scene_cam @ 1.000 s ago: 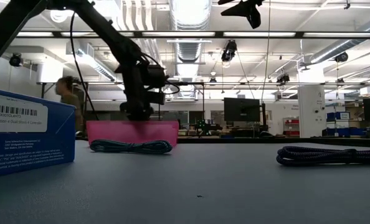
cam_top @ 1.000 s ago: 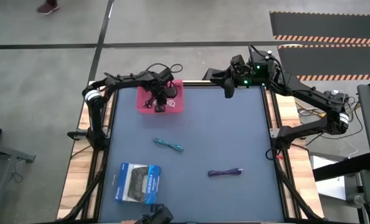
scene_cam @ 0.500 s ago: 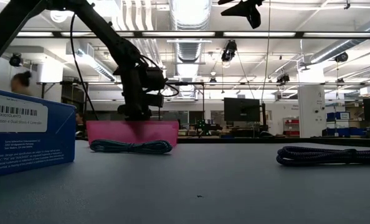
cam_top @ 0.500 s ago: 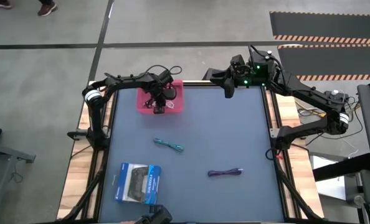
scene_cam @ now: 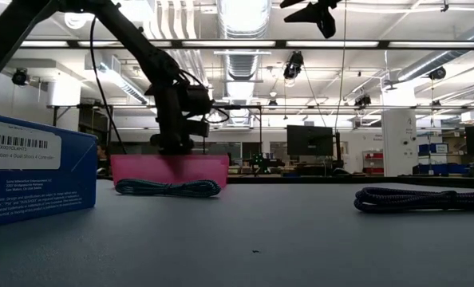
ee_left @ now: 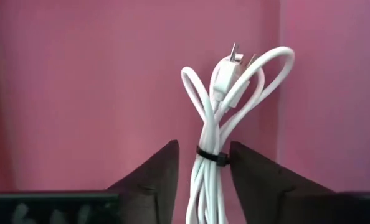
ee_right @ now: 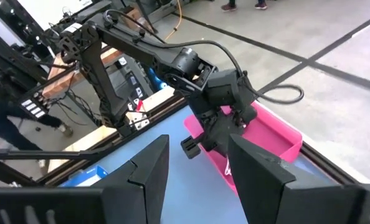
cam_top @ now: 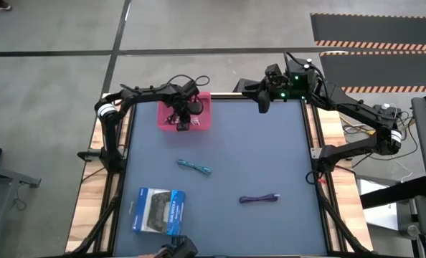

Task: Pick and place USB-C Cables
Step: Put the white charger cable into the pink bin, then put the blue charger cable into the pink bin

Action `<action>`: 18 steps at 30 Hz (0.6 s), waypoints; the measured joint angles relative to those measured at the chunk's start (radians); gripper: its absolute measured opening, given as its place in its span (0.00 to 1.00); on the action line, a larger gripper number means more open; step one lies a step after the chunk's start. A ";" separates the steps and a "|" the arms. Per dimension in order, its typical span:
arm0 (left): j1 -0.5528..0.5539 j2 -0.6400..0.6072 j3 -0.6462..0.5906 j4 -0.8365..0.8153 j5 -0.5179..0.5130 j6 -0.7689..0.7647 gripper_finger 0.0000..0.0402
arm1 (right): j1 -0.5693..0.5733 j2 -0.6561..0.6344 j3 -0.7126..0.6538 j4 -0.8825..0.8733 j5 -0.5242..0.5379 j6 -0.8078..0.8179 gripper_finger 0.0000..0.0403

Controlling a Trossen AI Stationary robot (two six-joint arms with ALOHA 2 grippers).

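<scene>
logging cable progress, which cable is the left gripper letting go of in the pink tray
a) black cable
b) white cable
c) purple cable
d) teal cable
b: the left wrist view shows the white cable lying between the opening left gripper fingers in the pink tray, while the teal cable and the purple cable lie on the table in the high view.

arms: black, jointed | left arm (cam_top: 138,92): looped black cable | right arm (cam_top: 356,109): green lights
</scene>
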State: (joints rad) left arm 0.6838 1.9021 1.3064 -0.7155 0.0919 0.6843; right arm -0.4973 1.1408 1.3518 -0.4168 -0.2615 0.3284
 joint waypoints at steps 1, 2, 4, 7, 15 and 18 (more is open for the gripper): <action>0.000 -0.007 0.001 0.000 -0.002 0.000 0.33 | 0.001 0.000 0.000 0.000 0.000 0.009 0.38; 0.000 -0.018 0.001 0.000 -0.002 0.001 0.35 | 0.002 0.000 0.000 0.000 0.000 0.016 0.38; 0.000 -0.039 0.001 0.001 -0.002 0.001 0.37 | 0.002 0.000 0.000 0.000 0.000 0.026 0.38; 0.000 -0.064 0.002 -0.002 -0.002 0.001 0.38 | 0.002 0.000 0.000 0.000 -0.001 0.056 0.38; -0.001 -0.205 0.002 -0.005 0.000 -0.095 0.38 | 0.003 0.000 0.000 -0.065 -0.012 0.166 0.38; -0.006 -0.274 0.002 -0.003 0.004 -0.161 0.38 | 0.012 0.000 0.000 -0.122 -0.011 0.195 0.38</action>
State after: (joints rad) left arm 0.6778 1.6284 1.3083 -0.7184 0.0956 0.5235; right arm -0.4853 1.1408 1.3518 -0.5388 -0.2727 0.5235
